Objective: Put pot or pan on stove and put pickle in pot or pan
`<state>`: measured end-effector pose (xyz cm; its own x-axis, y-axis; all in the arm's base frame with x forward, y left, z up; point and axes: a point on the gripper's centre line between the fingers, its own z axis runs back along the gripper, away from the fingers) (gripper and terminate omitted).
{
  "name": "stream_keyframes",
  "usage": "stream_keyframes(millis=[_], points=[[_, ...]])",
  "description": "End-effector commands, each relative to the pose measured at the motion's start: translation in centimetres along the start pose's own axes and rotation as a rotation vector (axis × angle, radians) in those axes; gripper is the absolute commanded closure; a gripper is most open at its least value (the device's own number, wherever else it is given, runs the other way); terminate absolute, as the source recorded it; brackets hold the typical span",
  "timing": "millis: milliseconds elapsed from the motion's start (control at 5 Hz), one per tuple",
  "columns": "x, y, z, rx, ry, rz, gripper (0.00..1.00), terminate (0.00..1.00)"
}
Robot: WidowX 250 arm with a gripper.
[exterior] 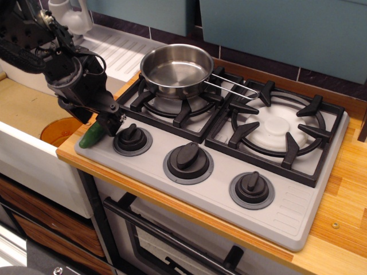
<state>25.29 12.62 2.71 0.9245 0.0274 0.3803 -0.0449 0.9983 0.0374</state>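
Pot (pixel 176 69) sits on stove (pixel 229 154); pickle step active. My gripper (pixel 106 127) covers the pickle (pixel 90 136); finger closure cannot be determined. Next: secure, lift.

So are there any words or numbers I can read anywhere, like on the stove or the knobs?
No, none can be read.
The stove is plain grey, with no brand or numbers showing.
The three knobs are plain black, with no markings that can be made out.
The pot, the pickle and the gripper show no writing either.
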Motion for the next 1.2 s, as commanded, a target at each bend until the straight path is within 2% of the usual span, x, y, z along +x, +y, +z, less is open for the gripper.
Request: stream_keyframes(millis=[0,200,400,600,800,1000], points=[[0.4,-0.4,0.9,-0.035,-0.009,0.024,1.00,0.00],[0.5,-0.7,1.5,-0.055,0.006,0.041,1.00,0.00],[1.2,-0.9,3.2,-0.046,0.035,0.046,1.00,0.00],[2.9,-0.6,6.1,-0.035,0.077,0.050,1.00,0.00],[5.0,-0.5,8.1,-0.018,0.088,0.043,1.00,0.00],[7.6,-1.2,8.9,-0.041,0.098,0.040,1.00,0.00]])
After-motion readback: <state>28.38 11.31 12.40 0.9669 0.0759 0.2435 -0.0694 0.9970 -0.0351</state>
